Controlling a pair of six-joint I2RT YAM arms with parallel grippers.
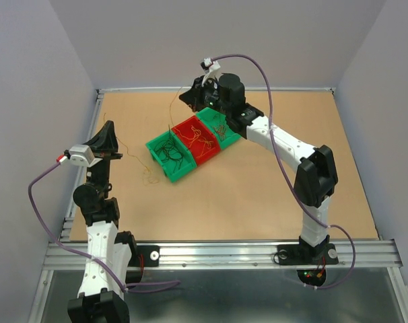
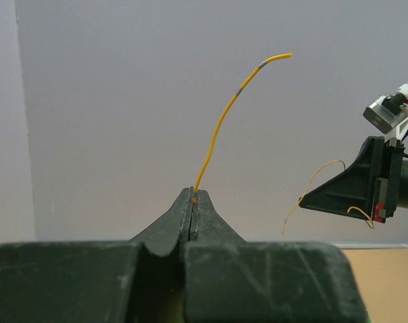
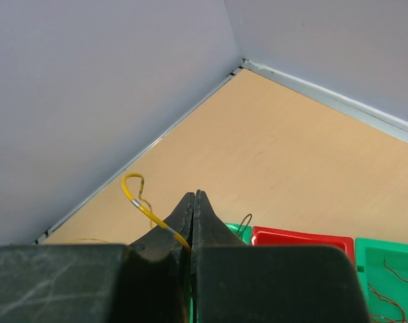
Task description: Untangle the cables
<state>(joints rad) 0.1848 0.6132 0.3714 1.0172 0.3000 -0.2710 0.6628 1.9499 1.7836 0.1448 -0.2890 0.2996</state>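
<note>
Both grippers are shut, each on its own thin yellow cable. In the left wrist view my left gripper [image 2: 193,194] pinches one yellow cable [image 2: 221,124], which curves up and to the right in the air. In the top view the left gripper [image 1: 114,149] hangs over the table's left side. My right gripper [image 3: 192,196] clamps a looped yellow cable [image 3: 145,207]. Overhead, the right gripper [image 1: 189,96] is raised behind the bins, and its cable [image 1: 171,111] hangs down into the red bin. More cables lie in the bins.
Three bins stand in a diagonal row: the left green one with dark cables, a red bin [image 1: 188,126] with orange cables, and a right green bin [image 1: 232,138] with brownish ones. The tail of the left gripper's yellow cable [image 1: 149,176] lies on the table. Grey walls enclose the back and sides.
</note>
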